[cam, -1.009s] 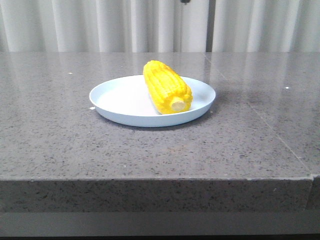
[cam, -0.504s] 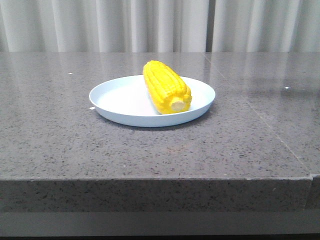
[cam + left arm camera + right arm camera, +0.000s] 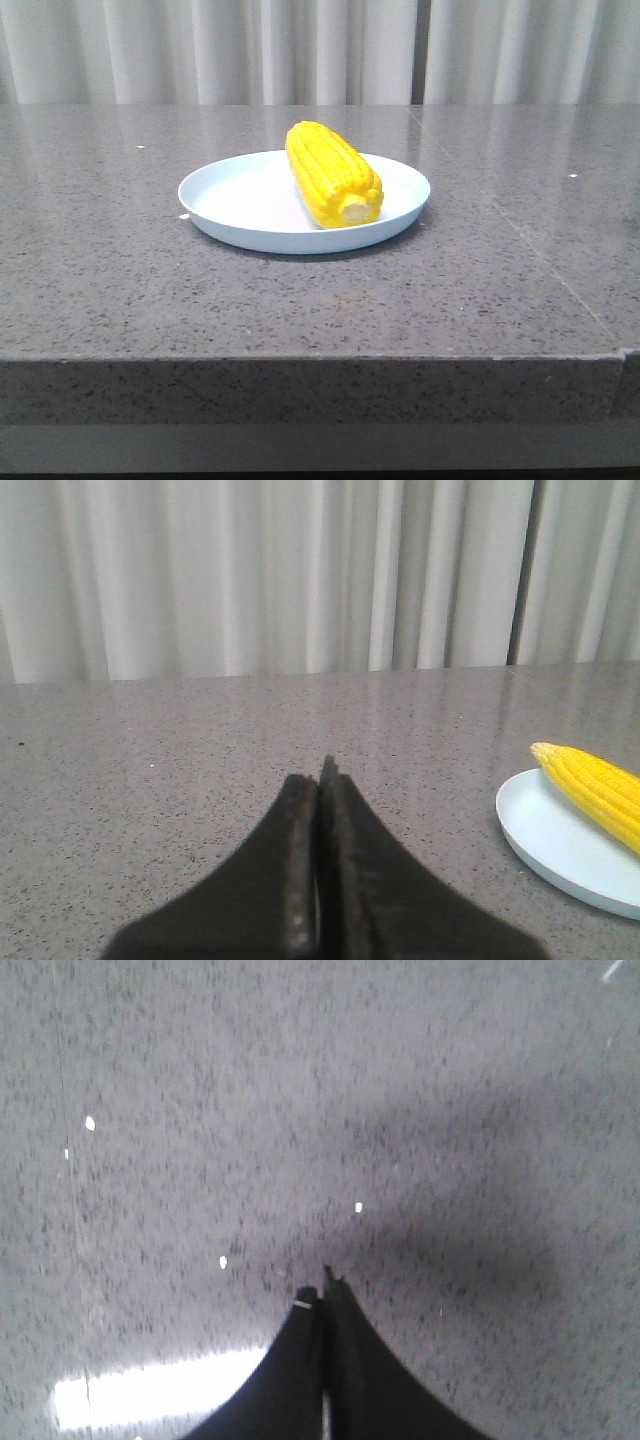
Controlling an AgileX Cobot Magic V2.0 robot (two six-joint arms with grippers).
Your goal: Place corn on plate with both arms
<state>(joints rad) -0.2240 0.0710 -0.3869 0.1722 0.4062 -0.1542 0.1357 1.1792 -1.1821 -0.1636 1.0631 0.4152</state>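
The yellow corn lies on the pale blue-white plate, its pale stub end toward the table's front edge. The tip of my right gripper shows at the right edge of the front view. In the left wrist view my left gripper is shut and empty over bare table, with the plate and the corn off to one side and apart from it. In the right wrist view my right gripper is shut and empty above bare stone, with its shadow on the surface; neither the corn nor the plate shows there.
The grey speckled stone table has a front edge close to the camera and a seam running on its right side. White curtains hang behind the table.
A small dark object at the top edge of the front view, seen one second ago, has left the frame. The corn and plate have not moved.
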